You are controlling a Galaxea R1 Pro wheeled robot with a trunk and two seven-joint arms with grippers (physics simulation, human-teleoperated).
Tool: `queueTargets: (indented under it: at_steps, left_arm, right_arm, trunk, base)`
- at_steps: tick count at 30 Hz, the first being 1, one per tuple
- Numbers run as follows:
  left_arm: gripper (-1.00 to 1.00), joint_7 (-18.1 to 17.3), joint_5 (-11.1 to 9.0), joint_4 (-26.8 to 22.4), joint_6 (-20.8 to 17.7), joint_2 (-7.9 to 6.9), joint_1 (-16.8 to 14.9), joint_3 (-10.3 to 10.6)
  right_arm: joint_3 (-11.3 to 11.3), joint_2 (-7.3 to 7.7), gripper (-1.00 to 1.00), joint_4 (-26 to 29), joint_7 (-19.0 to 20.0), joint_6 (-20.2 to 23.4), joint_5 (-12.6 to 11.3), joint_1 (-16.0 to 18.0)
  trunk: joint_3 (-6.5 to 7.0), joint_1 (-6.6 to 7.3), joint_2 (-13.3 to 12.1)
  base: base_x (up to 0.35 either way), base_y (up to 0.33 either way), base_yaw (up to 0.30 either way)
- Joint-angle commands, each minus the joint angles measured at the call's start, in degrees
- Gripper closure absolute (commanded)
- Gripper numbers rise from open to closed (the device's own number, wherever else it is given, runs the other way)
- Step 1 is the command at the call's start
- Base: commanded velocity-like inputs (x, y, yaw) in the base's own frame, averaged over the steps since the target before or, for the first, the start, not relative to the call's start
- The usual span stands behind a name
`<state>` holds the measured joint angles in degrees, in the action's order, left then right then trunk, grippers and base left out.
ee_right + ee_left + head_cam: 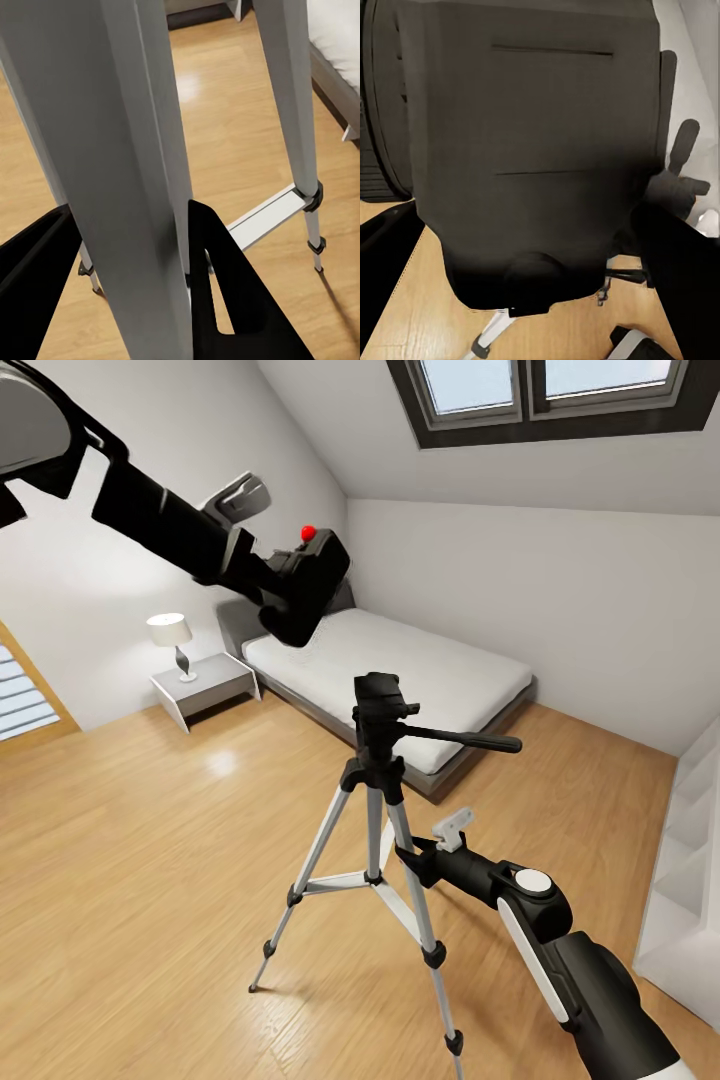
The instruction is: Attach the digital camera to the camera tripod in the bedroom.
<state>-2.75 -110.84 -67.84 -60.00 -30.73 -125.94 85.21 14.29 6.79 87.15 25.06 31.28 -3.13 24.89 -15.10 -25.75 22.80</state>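
My left gripper [290,598] is shut on the black digital camera [315,575], its red button [308,533] on top, held in the air above and left of the tripod's head. In the left wrist view the camera's dark body [532,150] blocks most of the picture. The camera tripod [378,760] stands upright on the wood floor, its black head [380,700] bare and its pan handle [465,740] pointing right. Low on the right, my right gripper [408,852] is shut on a silver tripod leg [112,150], which runs between the black fingers [225,285].
The low grey bed [400,670] with its white mattress lies just behind the tripod. A white nightstand [205,685] with a lamp [172,635] stands at the back left. White shelving [690,900] is at the right edge, and a skylight [540,390] is overhead.
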Motion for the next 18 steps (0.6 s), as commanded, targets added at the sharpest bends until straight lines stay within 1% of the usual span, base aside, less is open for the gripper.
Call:
queueTargets:
  at_steps: [1,3,5,6,8,9,11,13,14,18]
  left_arm:
    - [1.0,-1.45,1.09,0.69,0.0,0.02,-0.16,0.21]
    - [1.0,-2.89,3.05,1.89,0.0,0.07,-0.15,0.23]
    - [1.0,-3.83,4.36,2.73,0.0,0.0,-0.11,0.22]
    - [1.0,-3.83,4.36,2.73,0.0,0.0,-0.11,0.22]
    - [1.0,-4.52,5.22,3.67,0.0,-0.09,-0.01,0.22]
    - [1.0,-4.83,5.58,4.24,0.61,-0.11,0.06,0.22]
    - [1.0,-5.27,6.17,5.1,3.23,-0.1,0.46,0.29]
    - [1.0,-5.58,6.71,5.84,6.83,0.02,1.45,0.34]
    - [1.0,-5.58,6.71,5.84,6.83,0.02,1.45,0.34]
    - [1.0,-5.85,7.51,7.14,14.23,0.17,4.52,0.26]
  right_arm:
    - [0.04,0.02,1.0,0.04,0.03,0.36,-0.1,0.07]
    - [0.05,0.02,1.0,0.04,0.05,0.36,-0.11,0.07]
    - [0.06,0.02,1.0,0.04,0.06,0.36,-0.11,0.07]
    - [0.06,0.02,1.0,0.04,0.06,0.36,-0.11,0.07]
    - [0.05,0.02,1.0,0.04,0.07,0.36,-0.1,0.07]
    - [0.05,0.03,1.0,0.02,0.07,0.36,-0.09,0.07]
    - [0.04,0.04,1.0,-0.02,0.07,0.37,-0.07,0.07]
    - [0.04,0.05,1.0,-0.06,0.07,0.37,-0.09,0.07]
    - [0.04,0.05,1.0,-0.06,0.07,0.37,-0.09,0.07]
    - [0.09,0.02,1.0,-0.11,0.08,0.37,-0.11,0.07]
  trunk:
    - [-0.12,-0.04,0.12]
    - [-0.12,-0.04,0.12]
    - [-0.12,-0.04,0.12]
    - [-0.12,-0.04,0.12]
    - [-0.12,-0.04,0.12]
    - [-0.12,-0.04,0.12]
    - [-0.12,-0.04,0.12]
    - [-0.12,-0.04,0.12]
    - [-0.12,-0.04,0.12]
    - [-0.12,-0.04,0.12]
  base:
    - [0.0,0.0,0.0]
    - [0.0,0.0,0.0]
    - [0.0,0.0,0.0]
    - [0.0,0.0,0.0]
    - [0.0,0.0,0.0]
    - [0.0,0.0,0.0]
    - [0.0,0.0,0.0]
    - [0.0,0.0,0.0]
    - [0.0,0.0,0.0]
    - [0.0,0.0,0.0]
